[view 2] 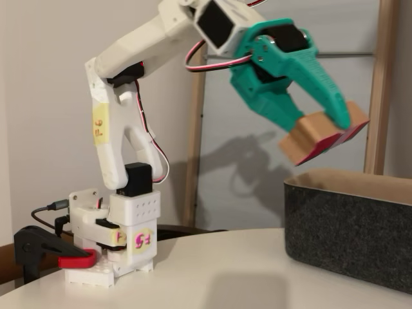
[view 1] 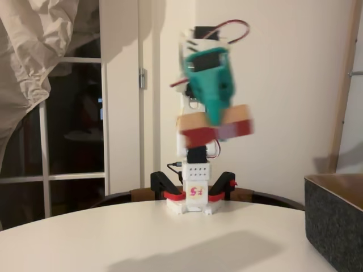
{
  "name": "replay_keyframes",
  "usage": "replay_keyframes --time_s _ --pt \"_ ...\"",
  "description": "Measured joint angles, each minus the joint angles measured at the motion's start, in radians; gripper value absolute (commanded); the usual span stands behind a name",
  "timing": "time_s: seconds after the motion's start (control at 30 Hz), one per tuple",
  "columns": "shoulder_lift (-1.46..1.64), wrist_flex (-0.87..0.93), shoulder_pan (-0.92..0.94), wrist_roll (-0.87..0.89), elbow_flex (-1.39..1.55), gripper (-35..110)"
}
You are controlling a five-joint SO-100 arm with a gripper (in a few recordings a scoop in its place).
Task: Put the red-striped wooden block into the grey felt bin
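Observation:
My teal gripper [view 1: 217, 118] [view 2: 322, 125] is raised high above the white table and is shut on the red-striped wooden block [view 1: 215, 128] [view 2: 320, 137]. In both fixed views the block is held tilted in the air, light wood on its sides and red on its lower face. The grey felt bin [view 1: 334, 226] [view 2: 351, 225] stands on the table at the right, dark felt outside and tan inside. In one fixed view the block hangs above the bin's near-left rim; in the other it is blurred and well left of the bin.
The arm's white base [view 1: 193, 195] [view 2: 116, 248] is clamped to the round white table [view 1: 147, 238] [view 2: 212, 277] with black and red clamps [view 2: 42, 251]. A window with a draped cloth [view 1: 34, 62] stands behind at the left.

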Motion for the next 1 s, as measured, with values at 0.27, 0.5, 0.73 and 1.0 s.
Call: replay_keyframes --time_s 0.27,0.5,0.73,1.0 --pt "0.000 0.000 -0.298 -0.161 0.000 4" --pt "-0.014 0.000 -0.499 -0.313 0.000 6" --pt "-0.107 -0.017 -0.650 -0.472 -0.003 5" --pt "-0.327 -0.018 -0.729 -0.600 -0.130 4"
